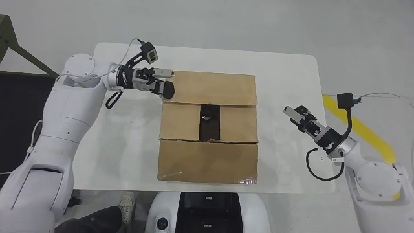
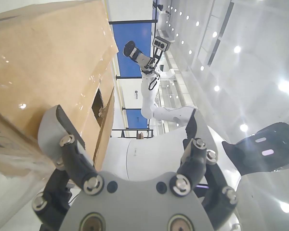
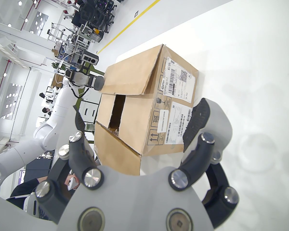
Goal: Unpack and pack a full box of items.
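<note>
A brown cardboard box point(image 1: 208, 126) stands mid-table, its top flaps mostly folded in with a dark gap point(image 1: 208, 118) between them. My left gripper point(image 1: 165, 88) is at the box's far left corner, open. In the left wrist view point(image 2: 126, 121) one finger point(image 2: 62, 121) rests against the box point(image 2: 45, 61) and nothing lies between the fingers. The right wrist view shows that gripper point(image 3: 97, 82) touching the raised far flap's edge. My right gripper point(image 1: 299, 114) hovers open to the right of the box, apart from it, facing the labelled side point(image 3: 173, 102).
The white table point(image 1: 284, 77) has bare surface on both sides of the box and along the far edge. The box's near edge lies close to the table's front edge point(image 1: 194, 188). A yellow floor line point(image 1: 362, 126) runs past the table's right side.
</note>
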